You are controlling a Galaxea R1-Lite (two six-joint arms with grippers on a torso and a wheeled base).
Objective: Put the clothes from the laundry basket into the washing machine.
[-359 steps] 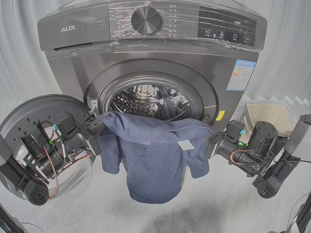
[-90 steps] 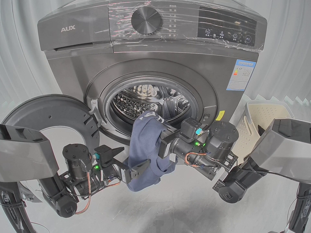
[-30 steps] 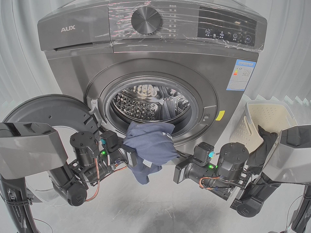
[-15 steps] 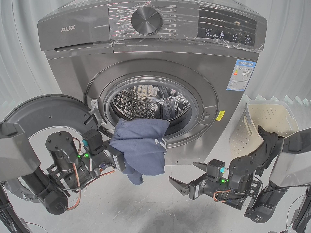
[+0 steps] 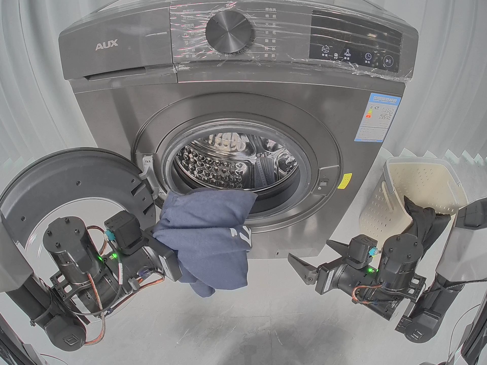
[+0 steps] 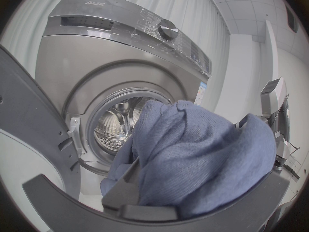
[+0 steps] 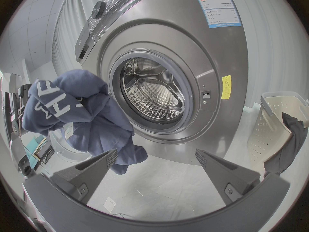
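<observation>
Shirt (image 5: 210, 229) looks soft, light & floppy, so best grabbed by a bunched fold, as L gripper (image 5: 170, 262) clamps it now; R gripper (image 5: 318, 260) wide open, empty.

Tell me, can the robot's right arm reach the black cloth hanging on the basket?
Probably yes. The right gripper is open and empty, and the black cloth hangs over the laundry basket beside that arm, nothing between. Pointing at the washer, it must turn first.
</observation>
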